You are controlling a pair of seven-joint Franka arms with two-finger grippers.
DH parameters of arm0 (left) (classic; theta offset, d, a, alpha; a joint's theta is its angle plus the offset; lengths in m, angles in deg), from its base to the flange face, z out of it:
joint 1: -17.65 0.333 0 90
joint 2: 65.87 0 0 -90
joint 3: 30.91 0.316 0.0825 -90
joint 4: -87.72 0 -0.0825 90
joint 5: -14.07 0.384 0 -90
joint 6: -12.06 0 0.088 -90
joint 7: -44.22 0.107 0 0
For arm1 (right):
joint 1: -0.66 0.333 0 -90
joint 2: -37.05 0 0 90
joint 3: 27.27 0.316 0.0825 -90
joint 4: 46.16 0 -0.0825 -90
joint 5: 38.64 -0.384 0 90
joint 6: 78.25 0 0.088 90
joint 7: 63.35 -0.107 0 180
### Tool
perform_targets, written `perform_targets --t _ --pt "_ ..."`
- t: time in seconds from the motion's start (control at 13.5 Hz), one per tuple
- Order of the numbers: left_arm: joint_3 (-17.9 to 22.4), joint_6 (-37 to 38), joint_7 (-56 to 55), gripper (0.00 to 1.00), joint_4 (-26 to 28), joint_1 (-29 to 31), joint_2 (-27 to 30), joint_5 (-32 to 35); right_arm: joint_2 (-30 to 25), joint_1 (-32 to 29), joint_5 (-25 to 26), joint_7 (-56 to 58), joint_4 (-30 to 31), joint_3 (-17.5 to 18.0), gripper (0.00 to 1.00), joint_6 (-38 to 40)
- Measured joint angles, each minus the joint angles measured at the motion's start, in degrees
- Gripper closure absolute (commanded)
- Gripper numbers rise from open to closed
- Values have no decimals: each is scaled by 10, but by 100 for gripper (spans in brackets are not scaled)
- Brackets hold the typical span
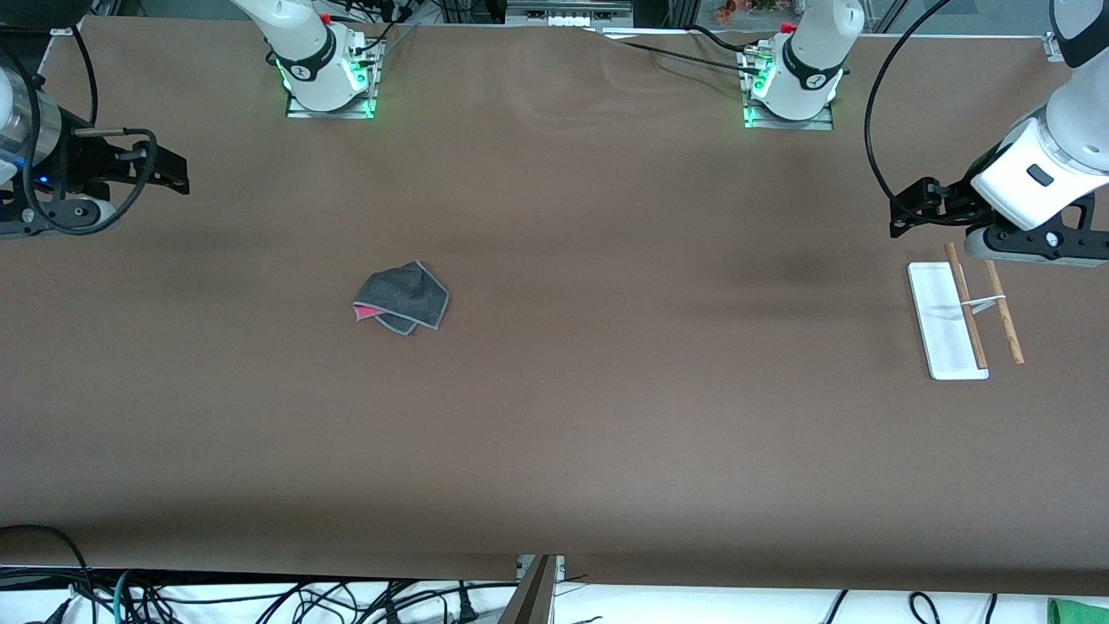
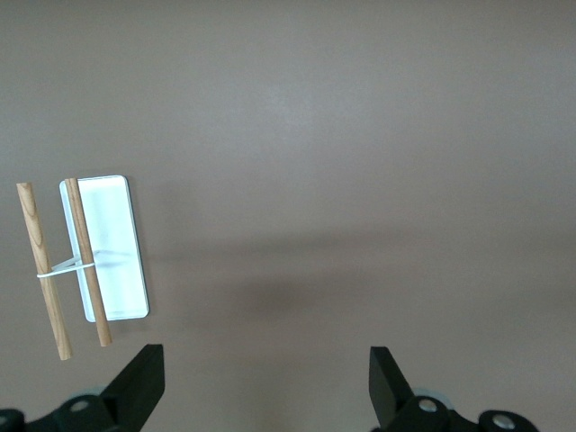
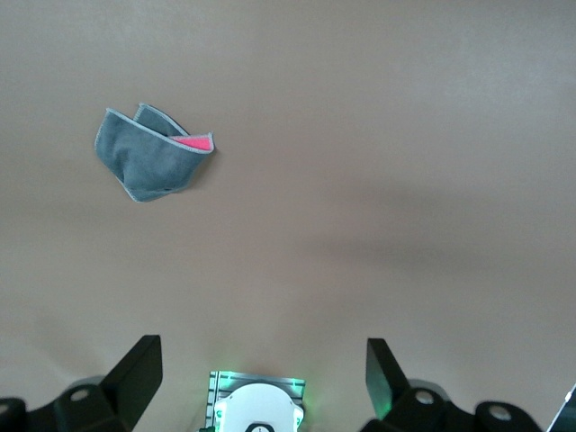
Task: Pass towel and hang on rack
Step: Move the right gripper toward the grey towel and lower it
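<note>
Risk first: soft, rumpled towel [image 1: 401, 297], dark grey with pale stitched edging and a pink patch, lying folded on the table [image 1: 554, 433] toward the right arm's end, likely to slip or bunch in a shallow pinch. Right gripper [image 1: 160, 169] spread wide, empty, well apart from it. Left gripper [image 1: 910, 212] likewise spread, waiting high above and off from the rack [image 1: 962, 321]; thin wooden rods on a light white base, easily knocked over.

Brown table [image 1: 606, 416] carries towel [image 1: 403, 299] and rack [image 1: 944, 325]
</note>
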Motion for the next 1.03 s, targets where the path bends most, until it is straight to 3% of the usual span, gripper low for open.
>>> perform_targets --t 1.03 --pt "0 0 0 0 0 0 0 0 137 -5 2 -1 7 2 0 0"
